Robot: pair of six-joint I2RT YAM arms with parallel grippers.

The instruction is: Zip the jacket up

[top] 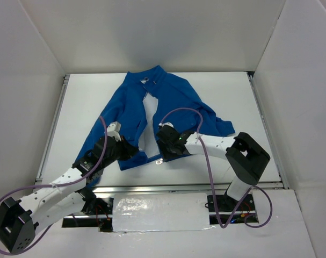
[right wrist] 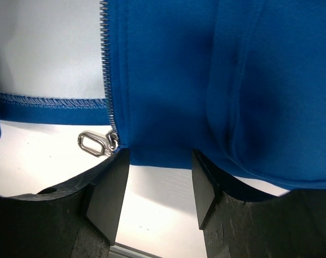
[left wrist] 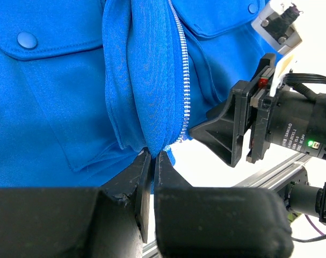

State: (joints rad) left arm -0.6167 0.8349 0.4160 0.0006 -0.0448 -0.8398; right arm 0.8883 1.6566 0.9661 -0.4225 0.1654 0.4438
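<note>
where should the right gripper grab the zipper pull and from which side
Probably the pull, by its ring, which juts clear of the jacket hem, flat on the table. Come down from the near, hem side with the open right gripper, one finger each side.

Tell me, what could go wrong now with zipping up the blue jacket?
1. The right gripper is open and the zipper pull lies outside its fingers. Closing here would probably grab only the hem of the jacket.
2. The left gripper pinches just the hem's edge beside the zipper teeth, so a tug might pull the cloth free.
3. The jacket is bunched in a fold near that grip, which could snag the slider.
</note>
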